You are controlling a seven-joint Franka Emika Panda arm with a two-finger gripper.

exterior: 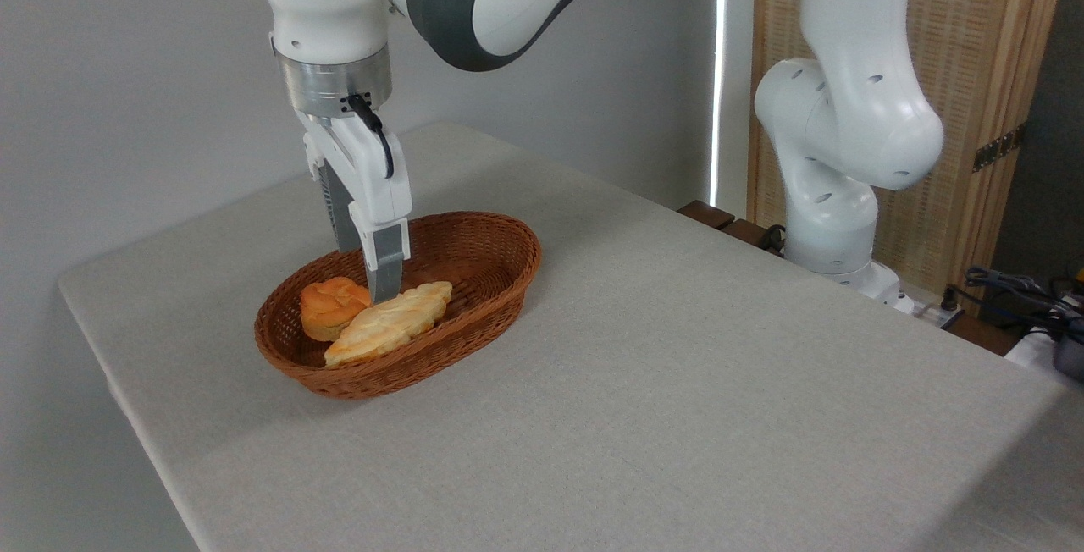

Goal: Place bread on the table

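The bread [329,306], a small orange-brown bun, lies in the left end of a brown wicker basket [500,273] on the grey-beige table [677,383]. My gripper [366,277] points down into the basket just behind and to the right of the bun. Its fingers stand apart, open, with nothing between them. The front fingertip [383,291] is close to the bun's right edge and to a long pale loaf [391,323]; whether it touches either I cannot tell. The lower end of the rear finger is hidden.
The long pale loaf lies against the bun, across the basket's middle. The arm's white base [834,222] stands at the table's far right edge, with cables [1016,289] beyond. Bare cloth stretches in front and to the right of the basket.
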